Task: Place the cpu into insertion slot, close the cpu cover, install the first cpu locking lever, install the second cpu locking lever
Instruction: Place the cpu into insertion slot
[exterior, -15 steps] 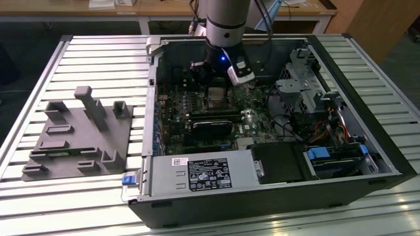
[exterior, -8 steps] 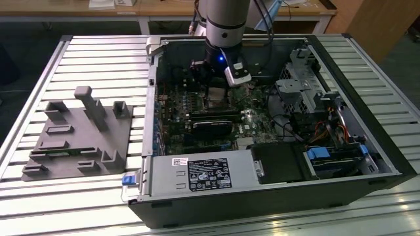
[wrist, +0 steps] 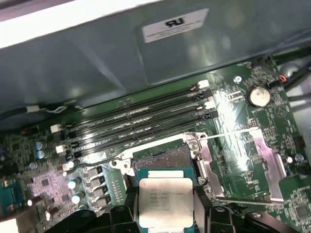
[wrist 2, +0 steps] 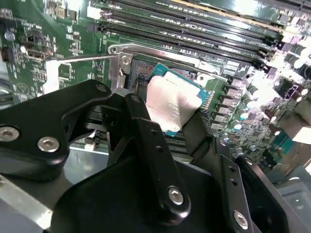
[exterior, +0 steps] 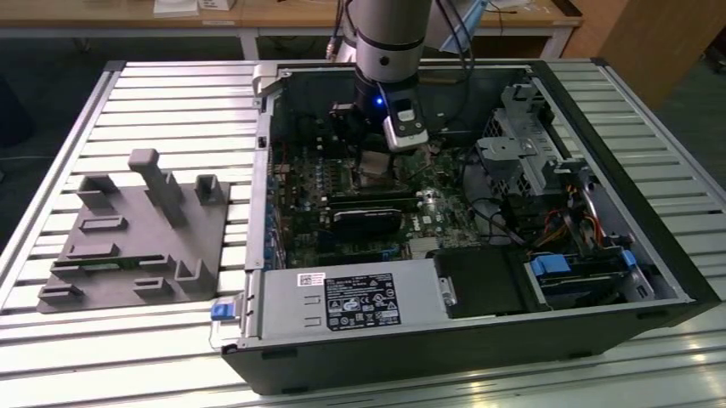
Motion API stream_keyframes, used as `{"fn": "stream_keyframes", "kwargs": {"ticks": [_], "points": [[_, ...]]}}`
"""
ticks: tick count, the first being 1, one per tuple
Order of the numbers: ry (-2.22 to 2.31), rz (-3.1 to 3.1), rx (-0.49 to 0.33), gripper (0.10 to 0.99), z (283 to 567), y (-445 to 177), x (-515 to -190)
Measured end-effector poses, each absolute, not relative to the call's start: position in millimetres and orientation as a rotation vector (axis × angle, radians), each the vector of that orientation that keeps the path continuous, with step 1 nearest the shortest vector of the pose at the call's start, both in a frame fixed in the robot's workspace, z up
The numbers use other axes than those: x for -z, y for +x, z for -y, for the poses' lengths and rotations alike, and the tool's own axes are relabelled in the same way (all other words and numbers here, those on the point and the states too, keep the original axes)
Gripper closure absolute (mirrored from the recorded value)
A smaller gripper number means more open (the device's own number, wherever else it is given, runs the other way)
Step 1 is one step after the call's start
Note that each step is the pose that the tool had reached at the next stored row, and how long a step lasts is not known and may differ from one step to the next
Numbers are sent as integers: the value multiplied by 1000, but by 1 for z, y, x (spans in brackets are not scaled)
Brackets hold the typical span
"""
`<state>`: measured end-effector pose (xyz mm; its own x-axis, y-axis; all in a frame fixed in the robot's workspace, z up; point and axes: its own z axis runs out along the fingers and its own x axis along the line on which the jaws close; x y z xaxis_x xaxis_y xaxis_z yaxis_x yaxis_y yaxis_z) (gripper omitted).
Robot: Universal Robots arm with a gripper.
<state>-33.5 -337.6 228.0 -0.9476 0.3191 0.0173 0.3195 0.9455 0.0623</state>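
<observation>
Overhead light: worktop (exterior: pixel 170 93) bright, glare stripes along near edge in exterior view; case interior (exterior: pixel 306 144) dim. Second wrist view: cpu (wrist 2: pixel 171 103) face washed pale, motherboard (wrist 2: pixel 73 48) highlights blown. First wrist view: glare patch beside coin cell (wrist: pixel 258 96).

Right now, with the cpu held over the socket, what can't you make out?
1. Gap between the cpu and the insertion slot: both wrist views look from behind the gripper, none side-on, so contact cannot be judged.
2. Slot's near part: first wrist view, covered by the cpu; second wrist view, by cpu and fingers.
3. The cpu's underside: turned away in both wrist views.
</observation>
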Motion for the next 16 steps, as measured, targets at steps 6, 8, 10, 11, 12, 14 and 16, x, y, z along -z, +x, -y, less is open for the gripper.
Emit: {"fn": "stream_keyframes", "kwargs": {"ticks": [6, 8, 10, 11, 12, 14, 16], "points": [[-630, 3072, 98, 545, 338, -34, -228], [-671, 3064, 97, 545, 338, -34, -228], [-715, 3055, 97, 545, 338, -34, -228], [-739, 3050, 96, 545, 338, -34, -227], [-762, 3045, 96, 545, 338, -34, -227], [-809, 3034, 95, 545, 338, -34, -227], [-853, 3023, 94, 545, 338, -34, -227]]}}
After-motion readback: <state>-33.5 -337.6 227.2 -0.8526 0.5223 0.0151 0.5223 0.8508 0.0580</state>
